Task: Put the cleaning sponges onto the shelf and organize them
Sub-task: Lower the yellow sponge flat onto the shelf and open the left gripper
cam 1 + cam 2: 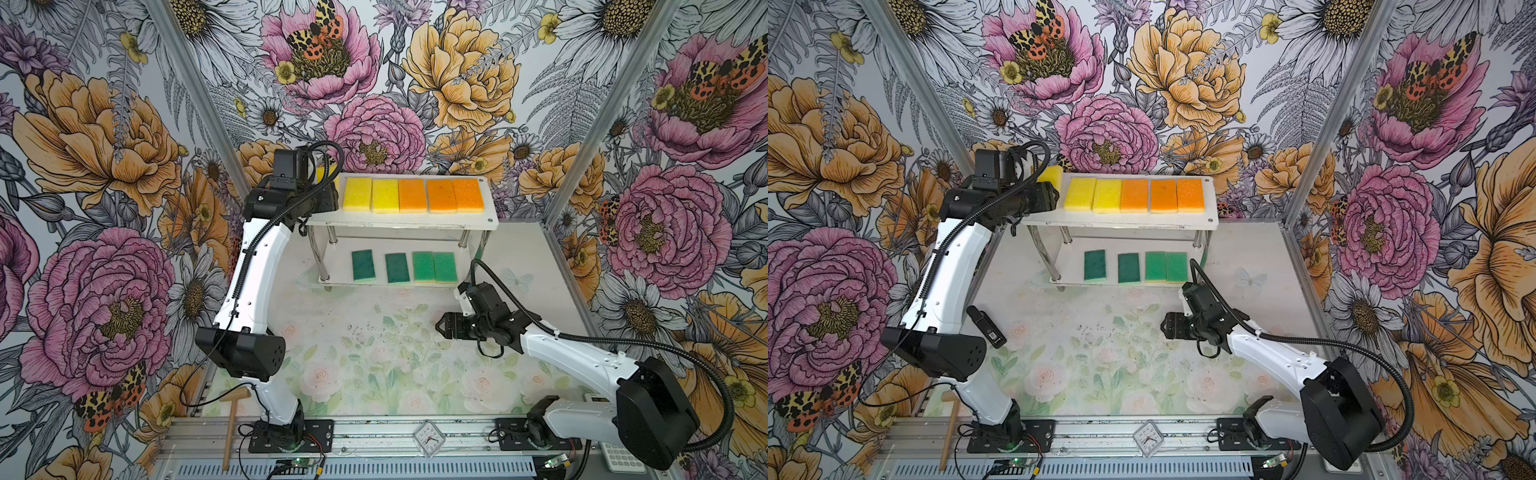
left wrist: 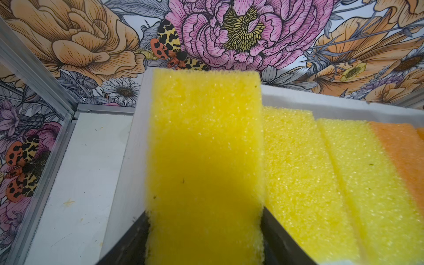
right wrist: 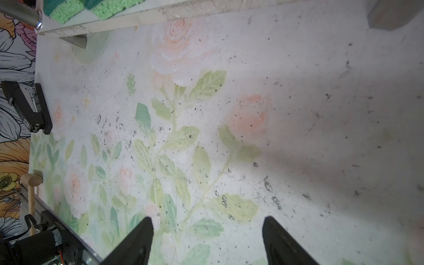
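Observation:
The shelf (image 1: 403, 221) stands at the back, a two-tier white rack. Its top board carries two yellow sponges (image 1: 357, 193) and three orange sponges (image 1: 440, 195) in a row. Several green sponges (image 1: 397, 268) lie on the lower board. My left gripper (image 1: 329, 196) is at the top board's left end, shut on another yellow sponge (image 2: 204, 137); the black fingers (image 2: 277, 234) press both its long sides. That sponge sits beside the row, its far end tilted up. My right gripper (image 1: 440, 326) hovers open over the floral mat, with nothing between its fingers (image 3: 142, 238).
A black handheld device (image 1: 986, 326) lies on the mat by the left arm. A wooden mallet (image 1: 230, 428), a small clock (image 1: 429, 439) and a keypad (image 1: 621, 457) sit along the front rail. Floral walls close in on three sides.

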`<state>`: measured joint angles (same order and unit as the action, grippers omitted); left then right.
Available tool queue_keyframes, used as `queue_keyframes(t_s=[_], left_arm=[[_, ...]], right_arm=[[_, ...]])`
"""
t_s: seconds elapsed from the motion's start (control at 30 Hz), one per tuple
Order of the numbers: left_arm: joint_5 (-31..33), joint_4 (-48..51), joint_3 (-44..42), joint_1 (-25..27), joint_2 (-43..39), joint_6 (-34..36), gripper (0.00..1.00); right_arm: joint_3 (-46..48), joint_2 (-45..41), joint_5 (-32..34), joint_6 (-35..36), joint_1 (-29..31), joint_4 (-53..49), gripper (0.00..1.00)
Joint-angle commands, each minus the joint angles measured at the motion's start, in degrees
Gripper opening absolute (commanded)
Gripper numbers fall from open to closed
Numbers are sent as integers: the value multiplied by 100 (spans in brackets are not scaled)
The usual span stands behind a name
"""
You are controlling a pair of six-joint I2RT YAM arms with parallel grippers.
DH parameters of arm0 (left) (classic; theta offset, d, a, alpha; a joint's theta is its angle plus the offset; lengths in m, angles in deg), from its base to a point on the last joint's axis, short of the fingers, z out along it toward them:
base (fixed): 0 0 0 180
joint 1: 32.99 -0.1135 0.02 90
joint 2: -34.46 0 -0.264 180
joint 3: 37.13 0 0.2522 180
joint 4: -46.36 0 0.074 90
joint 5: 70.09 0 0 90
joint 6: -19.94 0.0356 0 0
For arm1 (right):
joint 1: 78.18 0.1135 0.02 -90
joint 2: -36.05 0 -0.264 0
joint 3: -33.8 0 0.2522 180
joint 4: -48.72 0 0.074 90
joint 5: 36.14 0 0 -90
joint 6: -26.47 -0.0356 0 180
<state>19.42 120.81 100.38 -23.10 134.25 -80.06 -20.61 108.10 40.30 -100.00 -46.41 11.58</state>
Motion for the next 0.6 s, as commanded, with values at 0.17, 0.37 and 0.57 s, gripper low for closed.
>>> queue_keyframes(t_s=[0.17,0.37,0.57], left_arm=[[91,8,-105,34,-170,51,69],[127,11,-140,22,-222,68,70],[133,1,-153,31,-258,68,72]], right_arm=[[13,-107,97,-45,-48,60,77],[13,-121,99,-41,-48,61,77],[10,-96,90,-43,-48,61,77]])
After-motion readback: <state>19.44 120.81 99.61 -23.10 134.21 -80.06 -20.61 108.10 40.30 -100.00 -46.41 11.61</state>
